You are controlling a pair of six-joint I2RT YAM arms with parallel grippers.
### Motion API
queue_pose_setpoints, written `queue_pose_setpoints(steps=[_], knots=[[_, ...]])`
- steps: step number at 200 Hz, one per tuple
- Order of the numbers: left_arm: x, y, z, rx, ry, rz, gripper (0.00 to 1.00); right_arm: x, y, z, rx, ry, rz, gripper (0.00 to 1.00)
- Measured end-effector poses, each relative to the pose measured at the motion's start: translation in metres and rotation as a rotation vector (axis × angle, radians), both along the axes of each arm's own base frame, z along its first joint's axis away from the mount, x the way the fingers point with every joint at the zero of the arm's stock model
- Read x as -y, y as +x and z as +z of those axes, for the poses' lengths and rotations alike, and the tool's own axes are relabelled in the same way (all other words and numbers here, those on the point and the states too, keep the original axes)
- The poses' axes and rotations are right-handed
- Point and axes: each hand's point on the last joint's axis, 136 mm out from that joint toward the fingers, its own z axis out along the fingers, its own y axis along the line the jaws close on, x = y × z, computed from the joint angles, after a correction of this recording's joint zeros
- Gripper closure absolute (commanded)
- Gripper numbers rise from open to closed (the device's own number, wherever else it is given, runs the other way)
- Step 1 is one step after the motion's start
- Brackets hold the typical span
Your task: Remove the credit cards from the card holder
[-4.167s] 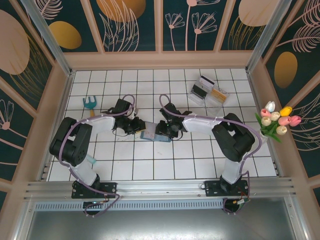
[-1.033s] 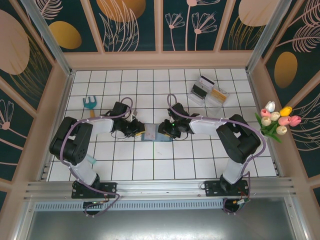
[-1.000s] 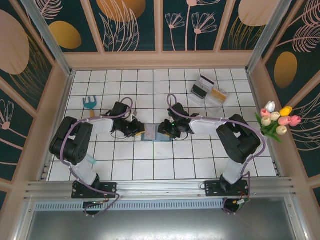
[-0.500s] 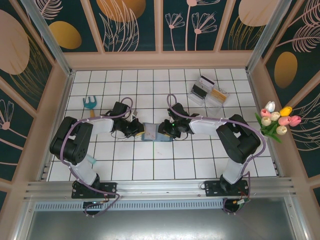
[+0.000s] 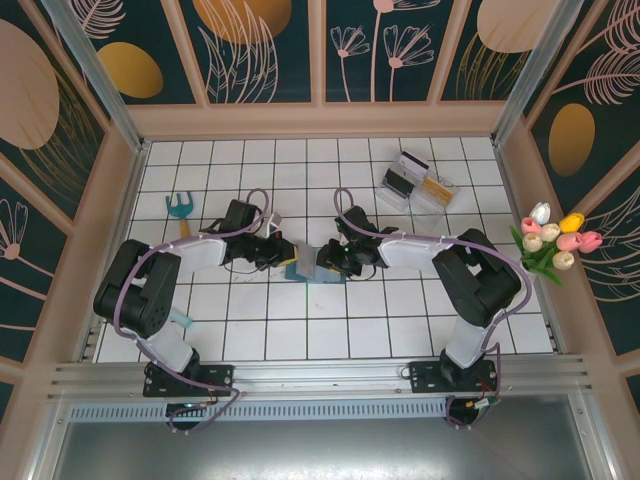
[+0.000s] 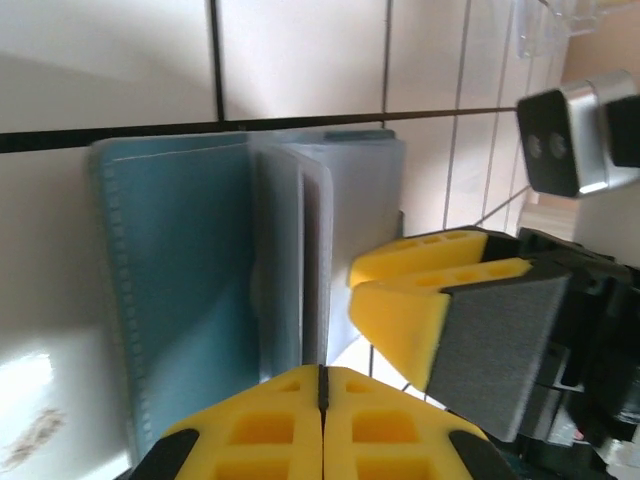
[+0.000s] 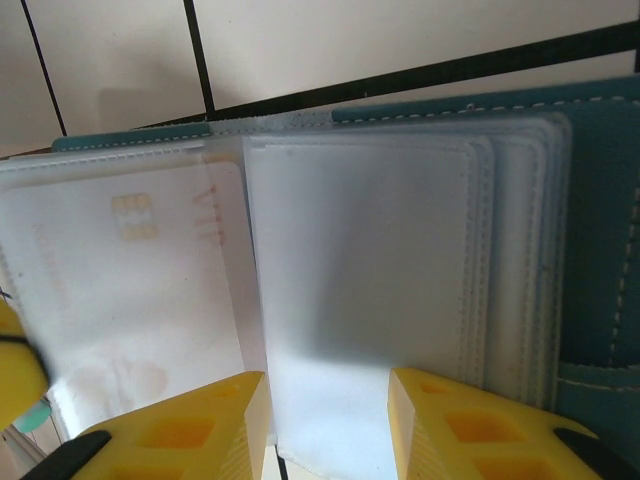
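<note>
The teal card holder (image 5: 303, 266) lies open on the white tiles between my two grippers. In the left wrist view its teal cover (image 6: 180, 300) lies flat and the frosted inner sleeves (image 6: 300, 250) stand up on edge. My left gripper (image 6: 322, 378) is shut on the thin edge of one sleeve; I cannot tell whether a card is in the pinch. My right gripper (image 7: 328, 425) is open, its jaws on either side of a frosted sleeve (image 7: 360, 290). One credit card (image 7: 130, 290) with a gold chip shows pale through the neighbouring sleeve. The other card is hidden.
A clear plastic tray (image 5: 415, 183) holding small items sits at the back right. A teal toy fork (image 5: 180, 208) lies at the left. Tulips (image 5: 555, 240) lean in from the right wall. The grippers (image 5: 284, 254) (image 5: 326, 262) are nearly touching over the holder.
My left gripper has shifted slightly right toward the right gripper, and the holder's pages now stand more upright. The right arm has hardly moved.
</note>
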Motion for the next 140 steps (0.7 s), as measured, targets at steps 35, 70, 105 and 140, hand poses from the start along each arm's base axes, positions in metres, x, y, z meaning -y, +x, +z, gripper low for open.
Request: queue_pose_setpoints(steps=[35,70,105,140], knots=[[0.012,-0.006,0.006,0.007,-0.032,-0.037,0.9,0.0,0.001,0.001,0.004,0.004,-0.002,0.62],[0.018,-0.01,0.008,0.008,-0.04,-0.054,0.89,0.001,0.001,0.017,0.033,0.034,-0.022,0.62],[0.021,-0.009,0.012,0.014,-0.048,-0.058,0.84,0.001,0.005,0.042,0.093,0.097,-0.038,0.6],[0.027,-0.008,0.016,0.029,-0.055,-0.071,0.83,0.004,0.008,0.047,0.105,0.135,-0.056,0.58]])
